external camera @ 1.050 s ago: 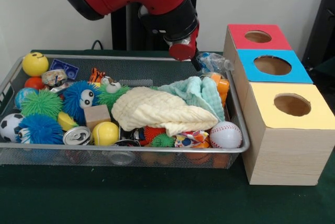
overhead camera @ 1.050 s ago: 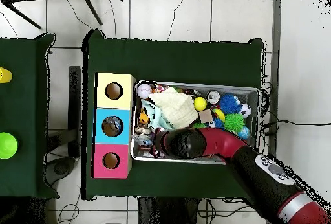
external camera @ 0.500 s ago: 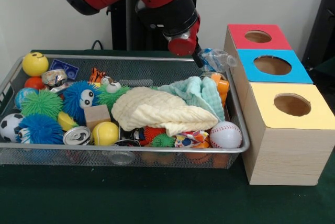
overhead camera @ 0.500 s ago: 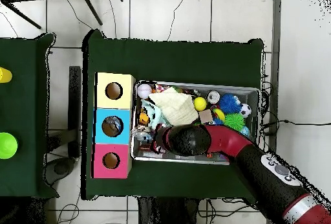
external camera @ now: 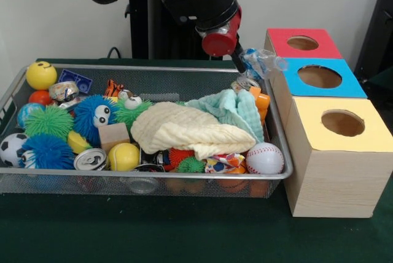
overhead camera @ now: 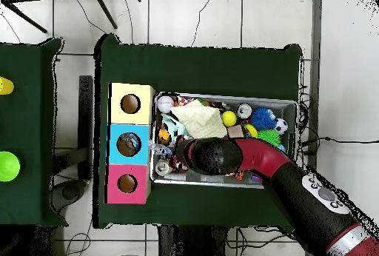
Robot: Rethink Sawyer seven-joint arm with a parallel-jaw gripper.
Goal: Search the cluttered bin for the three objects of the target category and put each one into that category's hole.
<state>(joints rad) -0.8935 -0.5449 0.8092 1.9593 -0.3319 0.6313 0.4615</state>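
Above the bin's (external camera: 277,152) far right corner, your pincer (external camera: 241,60) was clenched on a crumpled clear plastic bottle (external camera: 263,63). You had it lifted clear of the clutter, just beside the blue box (external camera: 319,77).

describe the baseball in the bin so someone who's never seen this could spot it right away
Start at the yellow-topped box, the nearest of the three boxes beside the wire bin. The baseball lies in the bin's near corner next to that box, below the cream cloth. It is the only white ball with red stitching; the soccer ball has black patches.
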